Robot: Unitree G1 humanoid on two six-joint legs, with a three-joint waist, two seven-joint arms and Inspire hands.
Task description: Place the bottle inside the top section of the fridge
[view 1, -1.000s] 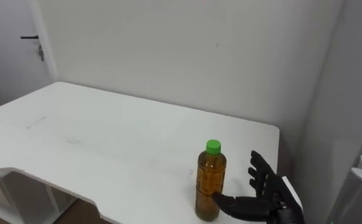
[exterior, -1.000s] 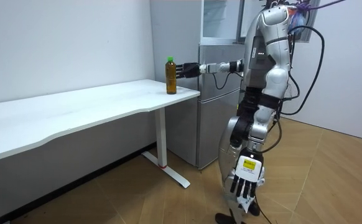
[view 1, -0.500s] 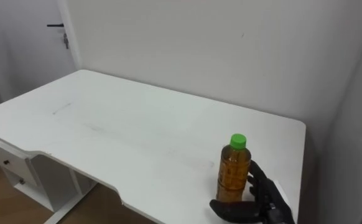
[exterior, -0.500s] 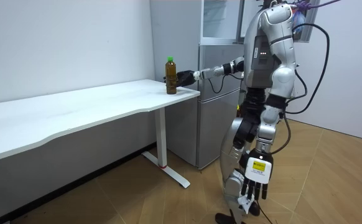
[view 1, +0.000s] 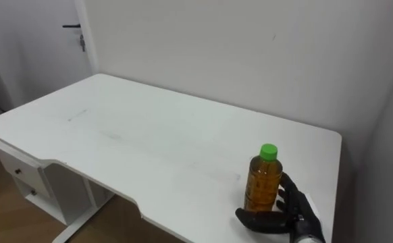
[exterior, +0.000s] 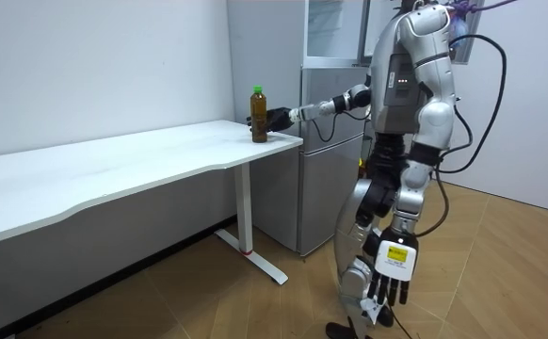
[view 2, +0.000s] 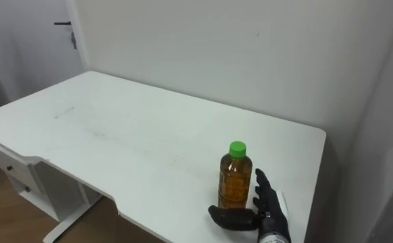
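We saw the bottle (view 1: 263, 181) upright near the table's (view 1: 149, 142) right near corner, between the right hand's (view 1: 287, 214) thumb and spread fingers, seemingly not yet clamped; the left hand (exterior: 390, 275) hung slack.

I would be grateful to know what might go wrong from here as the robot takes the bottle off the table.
The right robot hand cups the amber plastic bottle with a green cap low, thumb before its base, fingers behind; gripped that low, the tall bottle might tip when lifted. The bottle stands near the right end of the white table, so a clumsy nudge could knock it over or off the edge.
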